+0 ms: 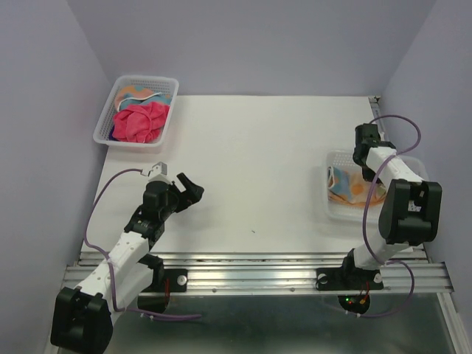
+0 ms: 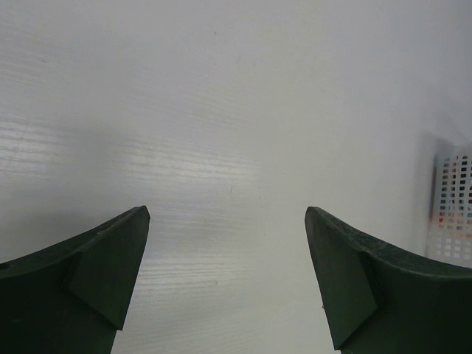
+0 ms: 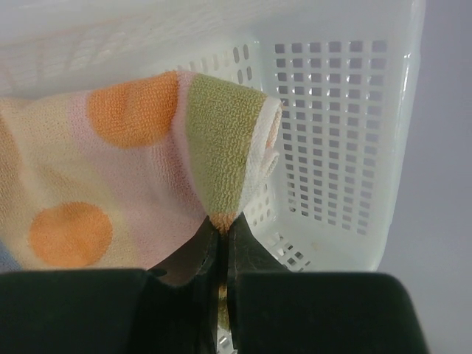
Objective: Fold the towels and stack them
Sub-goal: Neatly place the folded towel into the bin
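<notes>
Right wrist view shows the right gripper (image 3: 223, 231) pinched on a dotted towel (image 3: 125, 169) inside the basket (image 3: 332, 140) (at the right edge of the tabletop (image 1: 251, 162)), left gripper (image 2: 227, 221) spread wide

Two white mesh baskets (image 1: 171, 99) and two robot arms (image 1: 133, 243). The left basket (image 1: 118, 144) shows three towels (image 1: 140, 122), the right basket (image 1: 346, 212) one towel (image 1: 345, 190).

Top view was evenly lit, light diffuse from overhead. Bench (image 1: 258, 162) showed bright white, shadows under arms faint. Left wrist view looked washed pale, sheen across bench, mesh basket (image 2: 453, 199) at right edge blurred. Right wrist view: dotted towel (image 3: 133, 184) weave came out sharp — right claw (image 3: 223, 240) dark, underexposed, soft-focused.
</notes>
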You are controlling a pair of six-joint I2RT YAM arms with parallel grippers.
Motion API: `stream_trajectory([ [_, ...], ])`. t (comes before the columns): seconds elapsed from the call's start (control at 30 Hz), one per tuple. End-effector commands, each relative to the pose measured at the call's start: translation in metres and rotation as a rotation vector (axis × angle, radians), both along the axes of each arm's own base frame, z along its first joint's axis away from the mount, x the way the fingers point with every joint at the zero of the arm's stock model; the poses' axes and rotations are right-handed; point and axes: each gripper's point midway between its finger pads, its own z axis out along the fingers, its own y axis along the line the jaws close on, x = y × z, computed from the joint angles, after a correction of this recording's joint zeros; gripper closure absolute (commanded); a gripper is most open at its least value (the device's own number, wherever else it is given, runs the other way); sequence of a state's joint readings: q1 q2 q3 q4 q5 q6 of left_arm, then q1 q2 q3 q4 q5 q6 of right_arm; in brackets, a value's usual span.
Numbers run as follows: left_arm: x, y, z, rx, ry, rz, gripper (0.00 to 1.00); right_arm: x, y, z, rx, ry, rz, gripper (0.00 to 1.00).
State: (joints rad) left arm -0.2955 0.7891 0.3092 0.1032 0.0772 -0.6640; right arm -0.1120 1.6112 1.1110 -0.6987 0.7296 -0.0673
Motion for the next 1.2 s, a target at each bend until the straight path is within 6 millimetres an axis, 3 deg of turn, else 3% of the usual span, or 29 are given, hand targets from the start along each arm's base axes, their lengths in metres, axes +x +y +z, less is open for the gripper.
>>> stream_trajectory([
  [0.0,0.01,-0.004,0.019,-0.004,-0.071,-0.015,0.01,0.019,-0.016,0.026,-0.07,-0.096,-0.01,0.99],
  [0.4,0.011,-0.004,0.016,0.003,-0.061,-0.017,0.01,0.023,-0.03,0.027,-0.062,-0.083,-0.005,0.97],
  [0.5,0.011,-0.005,0.017,0.003,-0.064,-0.019,0.01,0.024,-0.031,0.031,-0.07,-0.09,-0.011,0.92],
  [0.63,0.011,-0.004,0.02,0.002,-0.075,-0.018,0.01,0.017,-0.03,0.04,-0.066,-0.107,-0.048,0.58],
  [0.67,0.011,-0.005,0.02,0.0,-0.076,-0.021,0.01,0.015,-0.029,0.044,-0.065,-0.108,-0.057,0.31],
  [0.73,0.01,-0.004,0.02,0.001,-0.074,-0.021,0.01,0.014,-0.028,0.052,-0.057,-0.141,-0.081,0.05],
  [0.77,0.01,-0.004,0.021,0.0,-0.079,-0.02,0.01,0.012,-0.027,0.056,-0.054,-0.151,-0.089,0.0],
  [0.9,0.012,-0.005,0.027,-0.007,-0.094,-0.02,0.01,0.015,-0.019,0.085,-0.005,-0.28,-0.132,0.0],
  [1.0,0.02,-0.005,0.043,-0.013,-0.123,-0.002,0.01,0.028,0.004,0.109,0.12,-0.438,-0.088,0.0],
  [1.07,0.028,-0.001,0.059,-0.011,-0.145,0.033,0.01,0.049,0.043,0.124,0.275,-0.539,0.035,0.0],
  [1.1,0.032,0.0,0.067,-0.008,-0.153,0.044,0.01,0.058,0.06,0.142,0.318,-0.628,0.093,0.0],
  [1.13,0.045,0.005,0.091,0.006,-0.194,0.086,0.01,0.069,0.1,0.147,0.405,-0.654,0.212,0.0],
  [1.17,0.051,0.009,0.102,0.021,-0.21,0.107,0.01,0.079,0.122,0.163,0.436,-0.731,0.287,0.0],
])
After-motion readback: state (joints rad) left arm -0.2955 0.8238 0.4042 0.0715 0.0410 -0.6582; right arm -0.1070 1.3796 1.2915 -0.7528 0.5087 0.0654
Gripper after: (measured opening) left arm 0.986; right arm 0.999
